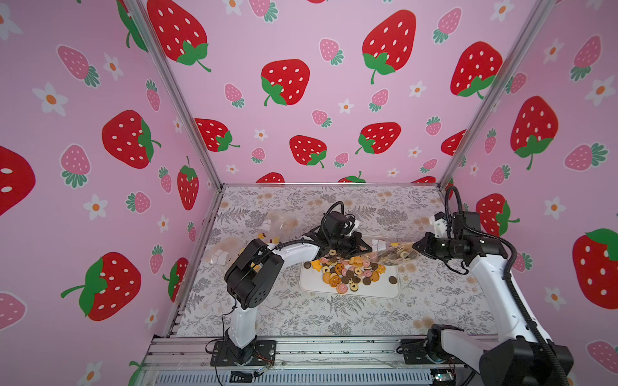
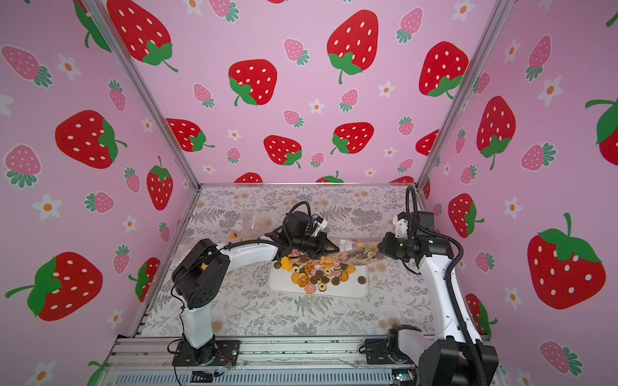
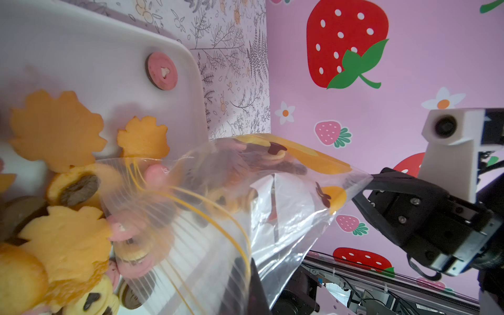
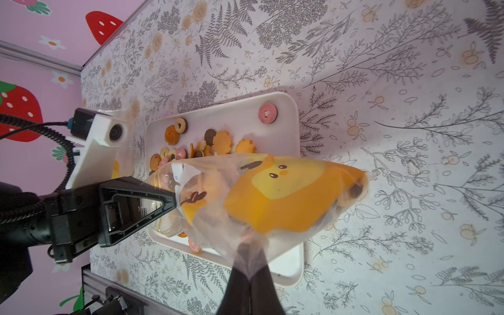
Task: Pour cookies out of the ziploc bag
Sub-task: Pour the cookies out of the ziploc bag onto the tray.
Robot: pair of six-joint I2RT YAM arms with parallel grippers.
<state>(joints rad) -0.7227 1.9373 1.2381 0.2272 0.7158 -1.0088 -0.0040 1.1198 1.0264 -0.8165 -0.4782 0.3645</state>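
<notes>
The left pincer (image 4: pixel 174 200) is clenched on the mouth end of the ziploc bag (image 4: pixel 275 199) and the right pincer (image 3: pixel 366 181) on its opposite corner, so the bag is held stretched just above the white tray (image 1: pixel 371 293). Most cookies (image 1: pixel 347 272) are heaped on the tray below the bag's mouth; several are seen inside the bag.

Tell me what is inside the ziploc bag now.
Through the clear plastic of the ziploc bag, several cookies show: tan rings, dark brown and pink ones. The orange chick print covers part of the inside, so how many there are cannot be told.
</notes>
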